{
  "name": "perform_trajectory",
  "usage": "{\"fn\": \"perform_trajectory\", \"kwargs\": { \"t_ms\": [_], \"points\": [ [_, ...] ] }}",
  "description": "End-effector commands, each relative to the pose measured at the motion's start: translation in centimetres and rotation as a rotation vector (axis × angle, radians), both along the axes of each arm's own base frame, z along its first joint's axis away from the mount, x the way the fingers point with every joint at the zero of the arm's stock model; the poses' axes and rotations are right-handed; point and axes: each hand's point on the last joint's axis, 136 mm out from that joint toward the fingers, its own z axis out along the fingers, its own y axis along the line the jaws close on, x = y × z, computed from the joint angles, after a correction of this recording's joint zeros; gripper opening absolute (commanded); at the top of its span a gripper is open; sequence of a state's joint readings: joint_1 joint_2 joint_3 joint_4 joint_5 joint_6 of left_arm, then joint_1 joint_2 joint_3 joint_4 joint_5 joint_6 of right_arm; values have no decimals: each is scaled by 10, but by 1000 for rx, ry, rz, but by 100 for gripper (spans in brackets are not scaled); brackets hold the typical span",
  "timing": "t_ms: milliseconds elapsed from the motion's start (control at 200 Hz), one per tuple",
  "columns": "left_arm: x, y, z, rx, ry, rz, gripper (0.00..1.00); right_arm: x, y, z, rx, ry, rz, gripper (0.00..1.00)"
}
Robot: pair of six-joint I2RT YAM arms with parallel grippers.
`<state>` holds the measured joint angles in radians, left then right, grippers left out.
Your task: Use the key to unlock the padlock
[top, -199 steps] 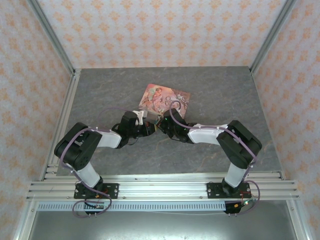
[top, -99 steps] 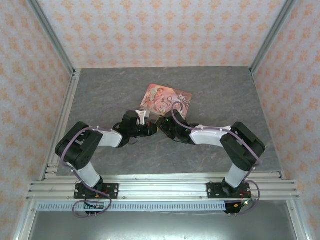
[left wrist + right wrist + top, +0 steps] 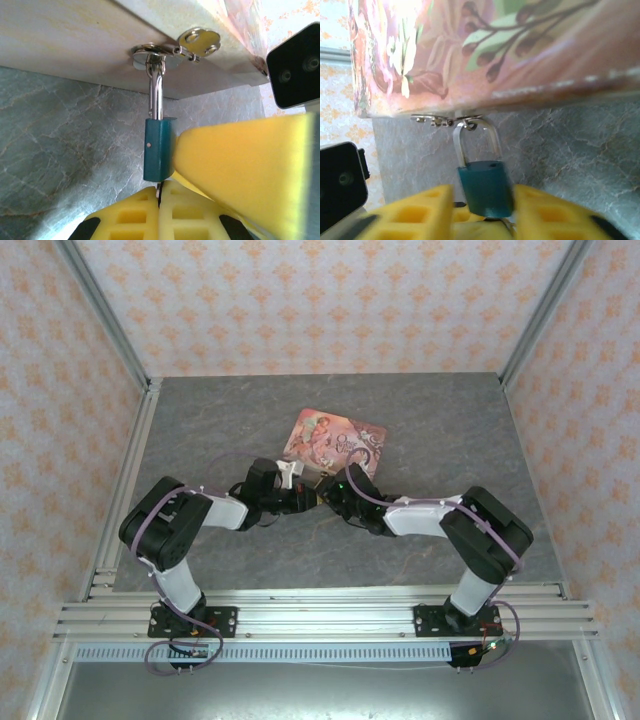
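Observation:
A small teal padlock [image 3: 157, 150] hangs by its silver shackle from the hasp of the pink illustrated tin [image 3: 335, 437]. My left gripper [image 3: 160, 200] is shut on the key [image 3: 158, 189], a thin metal sliver running up into the padlock's underside. My right gripper [image 3: 482, 196] is open and straddles the padlock [image 3: 485, 187]. Its right finger [image 3: 535, 210] lies against the teal body, and a narrow gap shows at the left finger. In the top view the left gripper [image 3: 300, 498] and right gripper [image 3: 326, 494] meet nose to nose at the tin's near edge.
The tin [image 3: 495, 45] lies flat on the grey stone-patterned table [image 3: 450, 420], close above both grippers. Patterned walls and metal rails [image 3: 130, 470] enclose the table. The right gripper's yellow finger [image 3: 240, 165] crowds the padlock from the right in the left wrist view.
The right gripper has opened and its fingers now stand apart around the padlock. The tin has shifted slightly right. The left gripper stays shut on the key.

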<state>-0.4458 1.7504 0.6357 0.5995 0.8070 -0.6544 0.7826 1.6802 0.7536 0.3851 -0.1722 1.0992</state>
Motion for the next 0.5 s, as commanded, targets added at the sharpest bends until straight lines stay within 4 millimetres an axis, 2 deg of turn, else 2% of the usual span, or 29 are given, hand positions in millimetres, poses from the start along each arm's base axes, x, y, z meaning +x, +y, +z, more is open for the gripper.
{"fn": "perform_trajectory", "kwargs": {
  "t_ms": [0, 90, 175, 465, 495],
  "points": [
    [4, -18, 28, -73, -102, -85, 0, -22, 0, -34, 19, 136, 11, 16],
    [4, -18, 26, -71, -101, -83, 0, -22, -3, -34, 15, 129, 5, 6],
    [4, -17, 26, -71, -101, -83, 0, -22, -5, -33, 9, 124, 2, 0],
    [3, -15, 25, -49, -106, -79, 0, -24, -12, -28, -35, 64, 17, 0],
    [3, -14, 26, -48, -108, -78, 4, -24, -13, -27, -43, 52, 21, 0]
  ]
}}
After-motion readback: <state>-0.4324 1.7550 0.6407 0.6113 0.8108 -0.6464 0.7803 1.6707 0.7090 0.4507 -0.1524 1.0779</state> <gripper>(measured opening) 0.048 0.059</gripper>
